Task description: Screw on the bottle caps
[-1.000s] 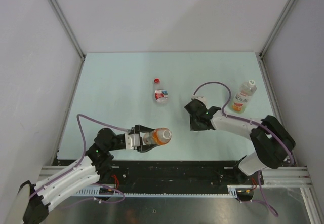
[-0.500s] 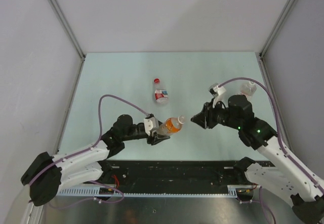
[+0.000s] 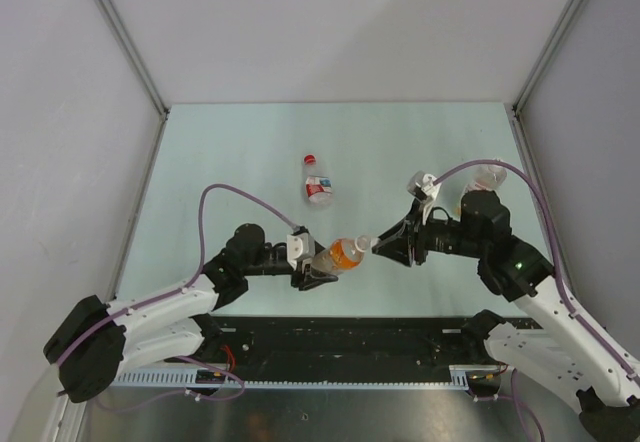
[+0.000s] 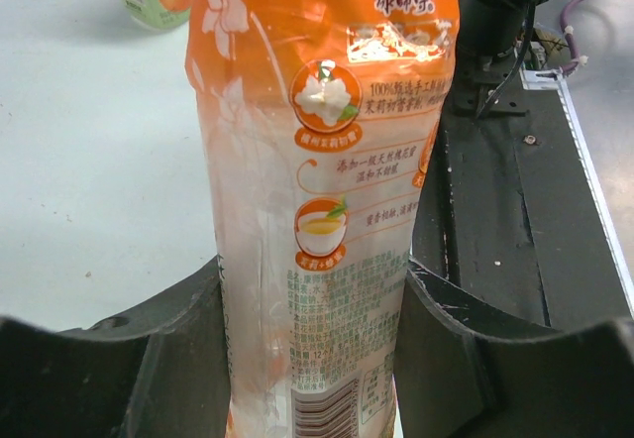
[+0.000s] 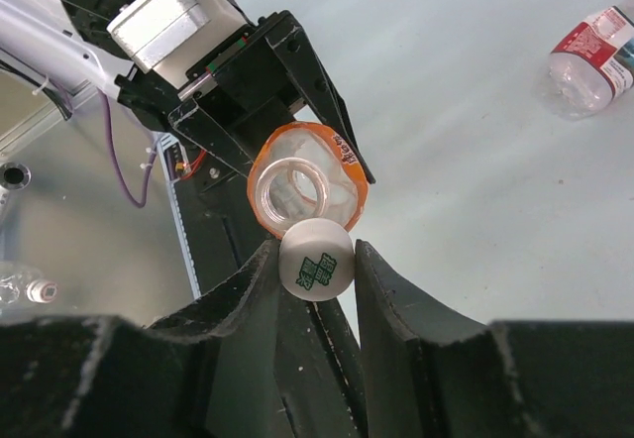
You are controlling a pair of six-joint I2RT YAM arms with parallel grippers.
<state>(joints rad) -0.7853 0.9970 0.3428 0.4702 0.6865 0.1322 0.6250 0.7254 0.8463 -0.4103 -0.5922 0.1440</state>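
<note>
Three grey walls [image 3: 340,22], pale green tabletop [image 3: 230,162]

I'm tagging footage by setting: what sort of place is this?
Likely a robotics lab test cell: a pale table boxed in by plain white panels, with a left arm and right arm mounted on a metal frame, handling an orange drink bottle.

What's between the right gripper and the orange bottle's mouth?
A white cap, pinched by the right gripper, at the open mouth of the orange bottle; right wrist view.
</note>
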